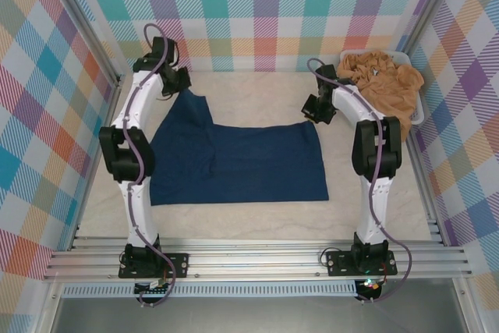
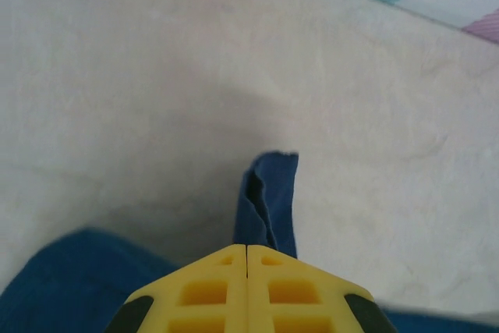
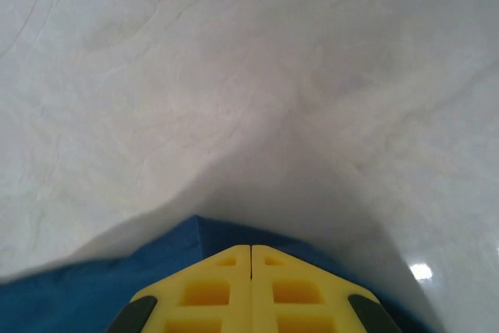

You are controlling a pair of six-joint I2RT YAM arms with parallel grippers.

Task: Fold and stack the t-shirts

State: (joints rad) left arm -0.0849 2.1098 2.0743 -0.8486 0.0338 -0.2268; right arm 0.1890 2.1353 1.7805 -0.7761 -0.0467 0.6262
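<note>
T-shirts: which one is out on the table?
The dark navy t-shirt, spread out and partly lifted off the table. The tan-orange t-shirts are heaped in the white tub at the far right corner.

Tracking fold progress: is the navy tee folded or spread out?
Spread: the navy tee is spread wide, partly lifted off the table, one sleeve poking toward the left hand. Doubled layers: cannot tell.
</note>
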